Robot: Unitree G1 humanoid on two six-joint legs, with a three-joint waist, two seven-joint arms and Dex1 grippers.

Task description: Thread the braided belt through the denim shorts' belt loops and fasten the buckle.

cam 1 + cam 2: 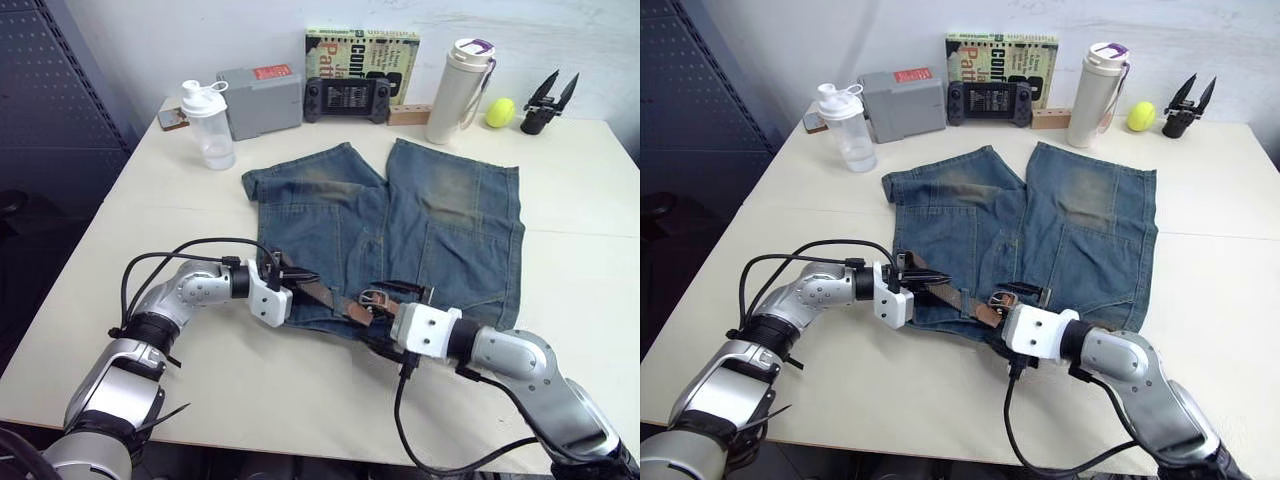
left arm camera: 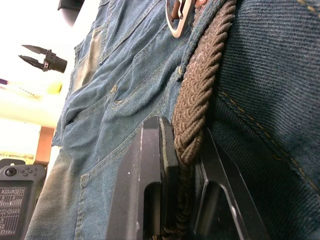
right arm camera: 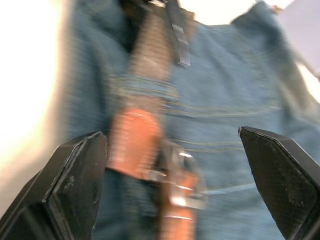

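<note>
My left gripper (image 2: pixel 182 165) pinches the brown braided belt (image 2: pixel 202 85) on the blue denim shorts (image 1: pixel 400 225) waistband. My right gripper (image 3: pixel 175 190) is spread over the silver metal buckle (image 1: pixel 374 298). Step in hand: fastening. Next, I judge, feed the strap toward the buckle.

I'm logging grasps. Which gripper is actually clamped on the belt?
The left gripper: its fingers pinch the braided belt. The right gripper is open near the buckle.
</note>
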